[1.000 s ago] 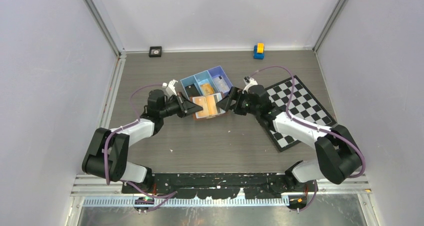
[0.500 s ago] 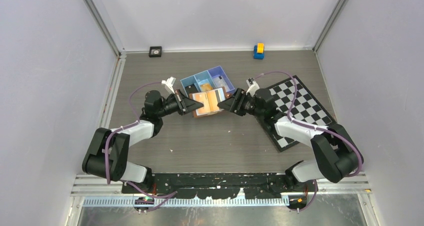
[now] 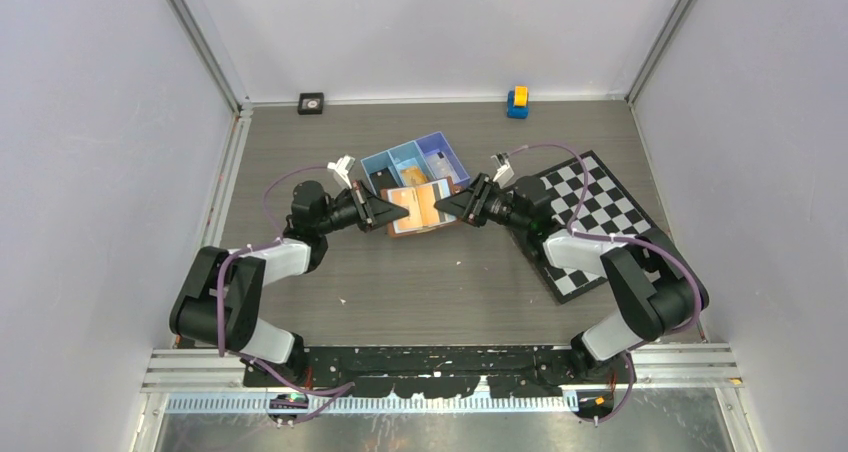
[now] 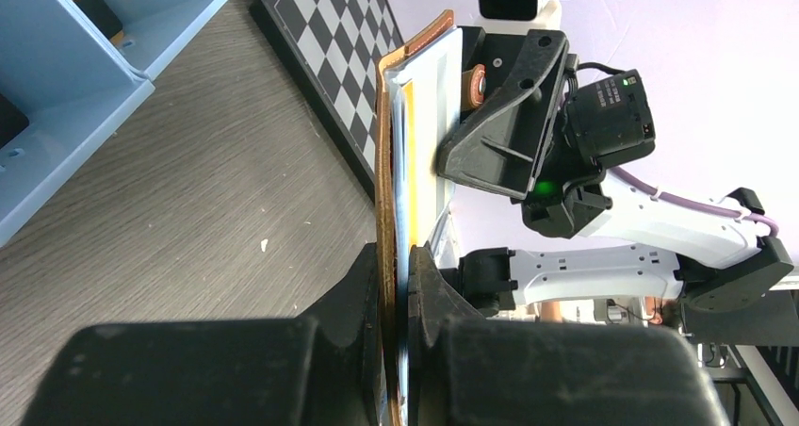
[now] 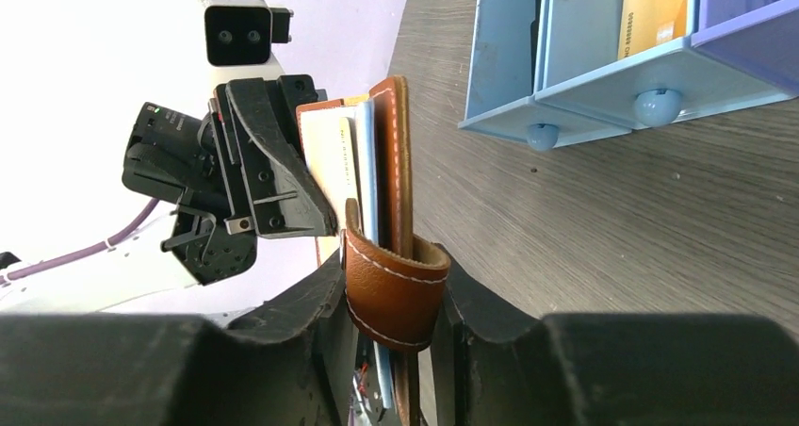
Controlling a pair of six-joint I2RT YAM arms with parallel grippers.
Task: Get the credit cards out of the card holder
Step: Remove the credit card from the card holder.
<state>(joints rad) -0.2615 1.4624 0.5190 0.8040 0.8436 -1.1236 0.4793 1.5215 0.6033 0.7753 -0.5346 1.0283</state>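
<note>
**Both claws at the card holder, cards not yet out**

The action is right at the near side of the blue tray. The card holder is held spread open between the two arms, its far edge close to the tray's near wall.

The left claw comes in from the tray's left. It is clamped tight on the holder's left edge, with the brown cover on one side of the pinch and the pale lining on the other.

The right claw comes in from the tray's right. Its fingers are closing in on either side of the brown strap, which curls round the holder's right edge, but that claw is not yet gripping the holder.

The cards are inside. From the right wrist, a cream card and a pale blue card sit edge-on, tucked against the brown cover. From above, the open inside shows orange and pale faces.

Over in the tray, an orange card lies in the middle compartment and a dark thing sits in the left one. The right one holds something pale, too small to make out.

To the tray's right, the chequered board lies flat under the right arm. Beyond the tray and off to its right, a little blue and yellow toy sits at the back wall.
</note>
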